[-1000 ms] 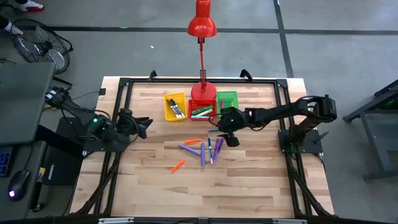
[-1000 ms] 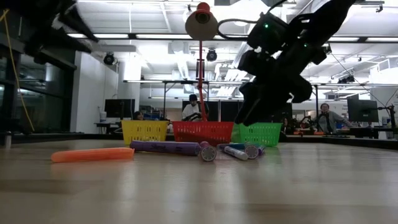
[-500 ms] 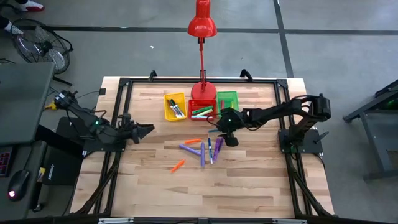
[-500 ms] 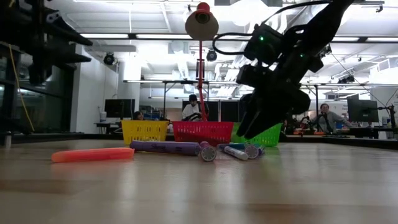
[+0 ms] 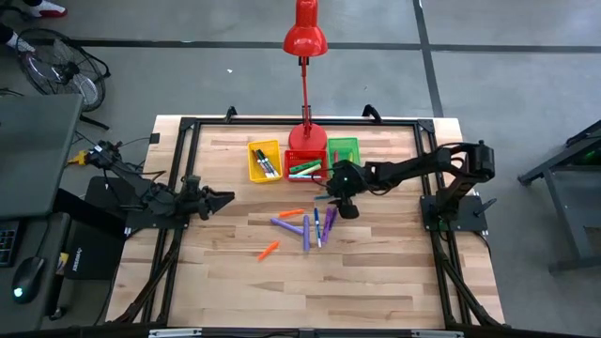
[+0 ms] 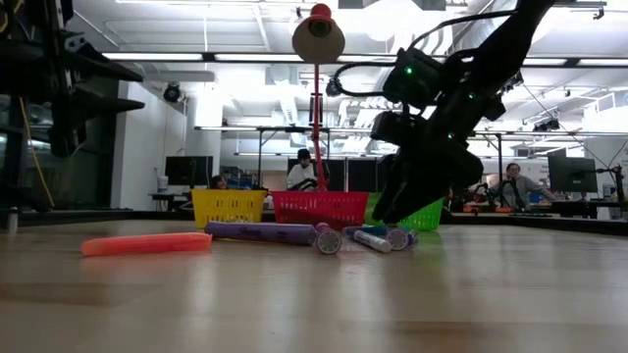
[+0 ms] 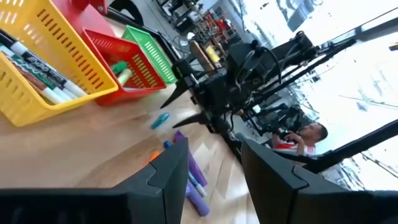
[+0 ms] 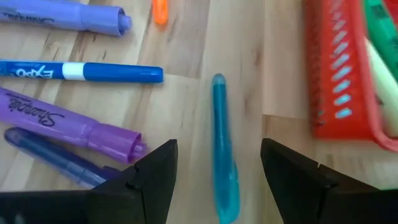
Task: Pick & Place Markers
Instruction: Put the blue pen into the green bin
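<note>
Several markers lie loose mid-table: two orange ones, purple ones, a blue one. A teal marker lies flat on the wood just in front of the red bin. My right gripper slants down over it, open, one finger on each side and clear of it. Over the table's left edge my left gripper is held level, open and empty. The yellow bin and the red bin hold markers.
A green bin stands right of the red one at the far side. The red lamp's base sits behind the bins, and its head hangs above them. A black frame rims the table. The near third of the table is bare wood.
My left gripper has sunk at the table's left edge and tipped to level, staying open. My right gripper has come down a little over the teal marker, still open. No marker has moved.
</note>
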Tool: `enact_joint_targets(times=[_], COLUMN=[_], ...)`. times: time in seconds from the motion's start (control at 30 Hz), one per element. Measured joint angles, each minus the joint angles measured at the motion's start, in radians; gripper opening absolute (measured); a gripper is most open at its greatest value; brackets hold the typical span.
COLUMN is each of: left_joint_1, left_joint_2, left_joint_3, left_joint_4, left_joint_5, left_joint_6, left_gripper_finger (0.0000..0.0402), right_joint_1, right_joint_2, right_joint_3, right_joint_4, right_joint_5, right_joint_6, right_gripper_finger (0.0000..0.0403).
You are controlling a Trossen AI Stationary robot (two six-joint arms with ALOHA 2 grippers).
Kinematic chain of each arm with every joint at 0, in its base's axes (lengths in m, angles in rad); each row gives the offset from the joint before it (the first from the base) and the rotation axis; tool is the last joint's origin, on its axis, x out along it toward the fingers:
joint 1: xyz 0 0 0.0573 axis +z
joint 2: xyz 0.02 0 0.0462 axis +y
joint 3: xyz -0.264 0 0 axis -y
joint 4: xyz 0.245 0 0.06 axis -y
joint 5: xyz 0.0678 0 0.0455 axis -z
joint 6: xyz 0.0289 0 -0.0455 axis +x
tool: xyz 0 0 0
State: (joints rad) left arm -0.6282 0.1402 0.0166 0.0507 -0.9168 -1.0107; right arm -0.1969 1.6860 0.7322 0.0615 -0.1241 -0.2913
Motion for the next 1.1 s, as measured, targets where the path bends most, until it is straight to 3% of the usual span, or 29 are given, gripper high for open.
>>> enact_joint_targets(times=[0.2,0.53,0.97,1.1], left_joint_1=[0.000,0.000,0.000,0.000], left_joint_2=[0.001,0.001,0.001,0.001], left_joint_3=[-0.001,-0.002,-0.003,-0.003], left_joint_4=[-0.004,-0.005,-0.006,-0.006], left_joint_5=[-0.006,-0.008,-0.012,-0.012], left_joint_6=[-0.006,-0.015,-0.015,-0.015], left_gripper_finger=[0.0147,0.0147,0.0147,0.0147], right_joint_1=[0.021,0.013,0.019,0.047], right_joint_2=[0.051,0.062,0.056,0.055], right_joint_3=[0.002,0.003,0.002,0.002], right_joint_4=[0.027,0.029,0.023,0.026], right_joint_5=[0.023,0.006,0.068,0.132], right_joint_6=[-0.062,-0.023,-0.073,-0.120], right_gripper_finger=[0.0220,0.0220,0.0220,0.0220])
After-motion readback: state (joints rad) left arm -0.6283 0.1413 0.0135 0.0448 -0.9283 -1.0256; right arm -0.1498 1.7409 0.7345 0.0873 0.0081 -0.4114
